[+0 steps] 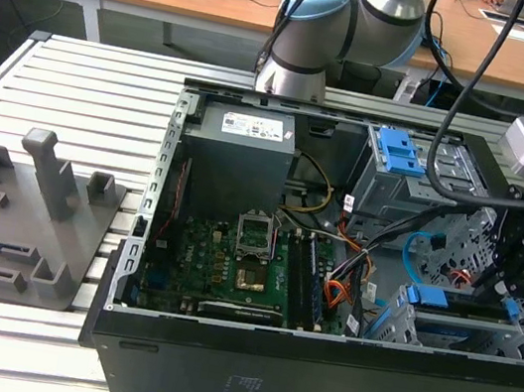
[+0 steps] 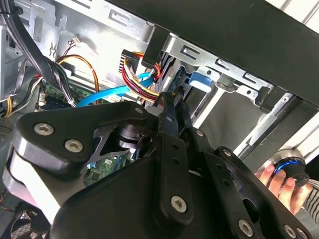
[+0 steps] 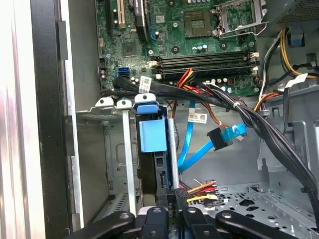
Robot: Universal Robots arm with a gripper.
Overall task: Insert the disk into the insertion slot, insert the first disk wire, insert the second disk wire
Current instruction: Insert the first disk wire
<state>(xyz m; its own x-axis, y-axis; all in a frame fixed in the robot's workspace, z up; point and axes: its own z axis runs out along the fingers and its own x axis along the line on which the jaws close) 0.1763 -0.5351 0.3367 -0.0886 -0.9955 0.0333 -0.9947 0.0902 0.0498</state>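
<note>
The disk point(image 1: 456, 301) in its blue carrier point(image 3: 152, 134) sits inside the insertion slot point(image 1: 398, 332), at the case's end on the exterior view's right. My gripper point(image 3: 172, 201) is down at the disk's exposed edge. It is shut on the dark plug of the first disk wire point(image 3: 199, 190), whose red and yellow strands point(image 2: 142, 82) run away from the fingertips. The second disk wire point(image 3: 188, 149), glossy light blue, hangs loose beside the disk. Its plug point(image 3: 227, 135) is free in the air, apart from the disk.
Thick black cables point(image 3: 259, 124) cross above the cage toward the motherboard point(image 1: 241, 263). A taller grey bay with a blue latch point(image 1: 398, 153) stands behind. A grey fixture block point(image 1: 27, 217) lies outside the case. A person's hand point(image 2: 279, 181) holds a blue-ringed knob near the case edge.
</note>
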